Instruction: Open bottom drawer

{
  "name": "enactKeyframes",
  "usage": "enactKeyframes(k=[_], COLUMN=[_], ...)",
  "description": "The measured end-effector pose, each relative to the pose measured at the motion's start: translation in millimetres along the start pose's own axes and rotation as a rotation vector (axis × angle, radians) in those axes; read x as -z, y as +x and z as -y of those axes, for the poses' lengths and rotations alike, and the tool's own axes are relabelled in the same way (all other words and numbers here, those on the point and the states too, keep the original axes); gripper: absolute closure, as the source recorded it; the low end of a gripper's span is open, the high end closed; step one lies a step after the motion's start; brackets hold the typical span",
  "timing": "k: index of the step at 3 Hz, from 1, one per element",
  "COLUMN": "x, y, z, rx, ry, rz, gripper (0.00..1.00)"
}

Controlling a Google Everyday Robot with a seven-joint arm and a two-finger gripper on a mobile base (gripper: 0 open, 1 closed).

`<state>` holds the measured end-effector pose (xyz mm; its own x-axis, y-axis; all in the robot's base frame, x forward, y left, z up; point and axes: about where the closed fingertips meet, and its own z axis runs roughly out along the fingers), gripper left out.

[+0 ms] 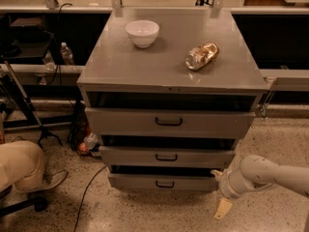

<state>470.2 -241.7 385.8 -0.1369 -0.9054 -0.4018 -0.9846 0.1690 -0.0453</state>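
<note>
The bottom drawer [193,182] is the lowest of three grey drawers in the cabinet, with a small black loop handle [164,183] at the middle of its flat front. My gripper [219,191] is at the drawer's right end, near the floor, well to the right of the handle. Its two pale fingers are spread apart, one finger [216,174] by the drawer's right corner and the other fingertip [223,209] pointing down at the floor. It holds nothing.
The middle drawer [193,157] and the top drawer [207,123] sit above. A white bowl [142,33] and a shiny can [202,55] lie on the cabinet top [169,66]. A person's leg [21,166], cables and a stand are on the floor at the left.
</note>
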Motion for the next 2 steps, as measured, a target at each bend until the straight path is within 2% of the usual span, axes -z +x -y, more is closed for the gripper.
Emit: enactKeyframes(k=[1,2], x=[-16,-45], y=[11,38], z=[3,11], rx=[0.015,0.043], ry=[0.007,0.028], rz=[-0.054,-0.116], gripper=[0.00,0.00])
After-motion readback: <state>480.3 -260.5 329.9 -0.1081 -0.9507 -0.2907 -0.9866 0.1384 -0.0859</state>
